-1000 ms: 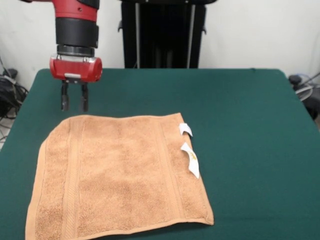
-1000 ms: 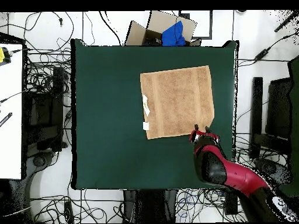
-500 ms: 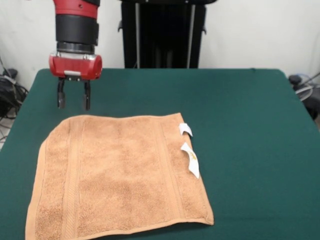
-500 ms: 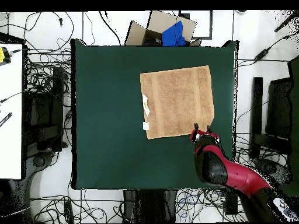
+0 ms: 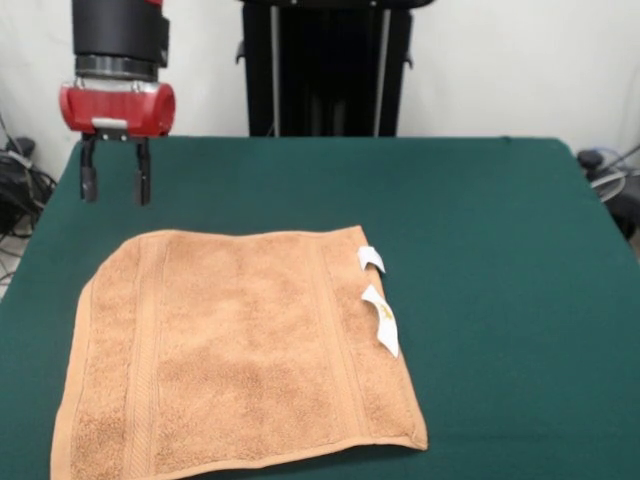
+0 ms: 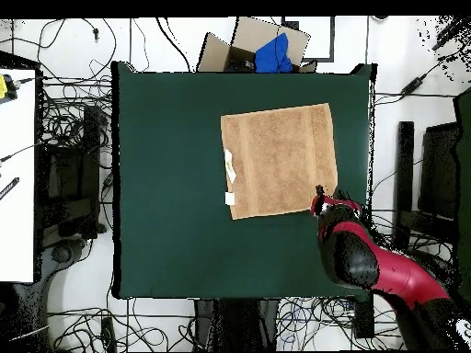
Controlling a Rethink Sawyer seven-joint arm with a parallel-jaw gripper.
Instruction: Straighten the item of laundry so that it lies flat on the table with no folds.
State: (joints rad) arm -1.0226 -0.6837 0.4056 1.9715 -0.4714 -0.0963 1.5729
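You are looking at a towel (image 5: pixel 240 350) that is lying spread out on the green table (image 5: pixel 500 250), toward your robot's right-hand side of it, with its two white tags (image 5: pixel 376 300) sticking out from one edge onto the felt. It is lying flat across nearly its whole area; only the far corner nearest the gripper is looking rounded off rather than square, which suggests a small tuck there, though you cannot be sure from these views.

Your gripper (image 5: pixel 116 185) is hanging above the table just off that corner, clear of the cloth, with its two fingers (image 5: pixel 89 183) parted and nothing between them. That placement is reading as a tool that is done with the corner or lining up for one last tug.

The table itself is offering plenty of bare felt on every side of the towel, so nothing is crowding the work. Around it, cables (image 6: pixel 74 119) are trailing over the floor, a cardboard box (image 6: pixel 262 46) with something blue in it is sitting beyond the near edge, and a black stand (image 5: pixel 325 65) is rising against the pale wall.
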